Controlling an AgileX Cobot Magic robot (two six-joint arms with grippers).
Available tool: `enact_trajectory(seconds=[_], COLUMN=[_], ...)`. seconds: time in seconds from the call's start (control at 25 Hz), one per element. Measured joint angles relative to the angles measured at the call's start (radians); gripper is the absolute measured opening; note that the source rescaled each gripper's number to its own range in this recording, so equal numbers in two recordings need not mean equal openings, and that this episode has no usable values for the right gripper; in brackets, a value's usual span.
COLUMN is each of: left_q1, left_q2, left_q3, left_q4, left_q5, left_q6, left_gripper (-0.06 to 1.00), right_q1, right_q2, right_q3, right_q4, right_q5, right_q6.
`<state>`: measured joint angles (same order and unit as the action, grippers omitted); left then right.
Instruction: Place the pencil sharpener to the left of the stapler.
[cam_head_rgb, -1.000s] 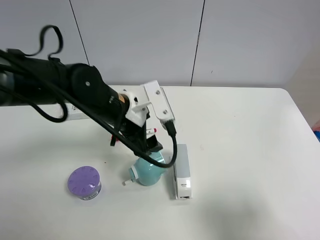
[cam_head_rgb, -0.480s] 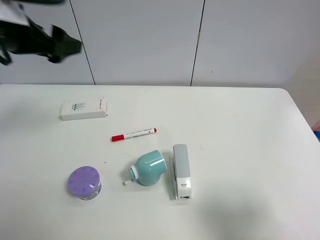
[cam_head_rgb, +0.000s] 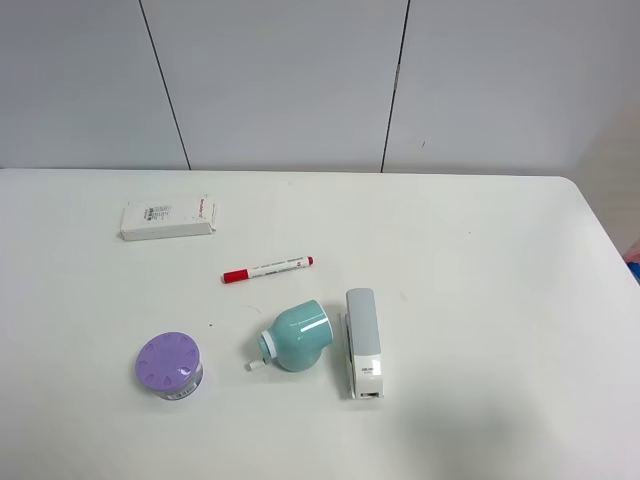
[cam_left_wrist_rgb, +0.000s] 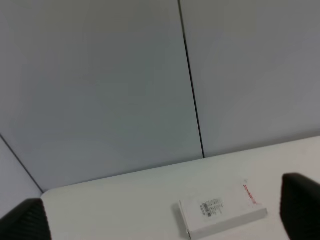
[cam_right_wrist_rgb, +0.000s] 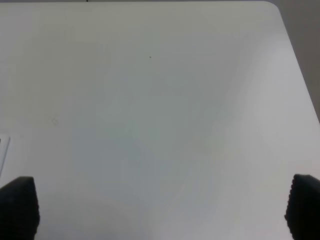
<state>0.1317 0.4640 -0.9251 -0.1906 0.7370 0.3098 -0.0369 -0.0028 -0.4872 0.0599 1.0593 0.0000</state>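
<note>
Sharpener (cam_head_rgb: 297, 337) lies on its side on the white surface (cam_head_rgb: 480, 300), its white collar and crank stub pointing toward the purple disc (cam_head_rgb: 168, 365), its teal body just beside the stapler (cam_head_rgb: 363, 341) on that tool's left. Whether the two touch cannot be told from the high view; the gap, if any, is very slight. The stapler lies lengthwise, its dark label at the near end.

Neither arm shows in the high view. The left hand (cam_left_wrist_rgb: 160, 220) appears only as two dark fingertips at the edges of its wrist picture, set wide apart and holding nothing; between them sits the white box (cam_left_wrist_rgb: 222, 213) at the far side of the surface, below the grey wall. The right hand (cam_right_wrist_rgb: 160, 207) is likewise spread wide and empty, looking down on bare surface near the rounded corner.

Judged from how things lie, the placing looks done: the sharpener is where the task wants it and nothing grips it. The step in hand seems to be the retreat (both arms are up and clear of the work). Little remains, then. If anything is asked next, it is only that the arms keep off the marker (cam_head_rgb: 266, 269) and the sharpener, which, being round and lying on its side, could roll at a nudge.
</note>
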Motion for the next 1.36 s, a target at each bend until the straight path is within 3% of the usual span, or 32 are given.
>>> enact_trajectory(seconds=[0.24, 0.56, 0.96, 1.36], left_q1=[0.004, -0.040, -0.053, -0.053], left_q2=[-0.274, -0.419, -0.470, -0.470], left_q3=[0.198, 0.384, 0.413, 0.413], left_q4=[-0.003, -0.009, 0.058, 0.069], left_q5=[0.155, 0.276, 0.318, 0.318], left_q6=[-0.016, -0.088, -0.180, -0.197], left_gripper=[0.76, 0.76, 0.76, 0.76], right_q1=[0.000, 0.000, 0.000, 0.000], right_q2=[0.000, 0.000, 0.000, 0.000], right_q3=[0.000, 0.000, 0.000, 0.000], right_q4=[0.000, 0.000, 0.000, 0.000], right_q5=[0.000, 0.000, 0.000, 0.000], right_q6=[0.000, 0.000, 0.000, 0.000])
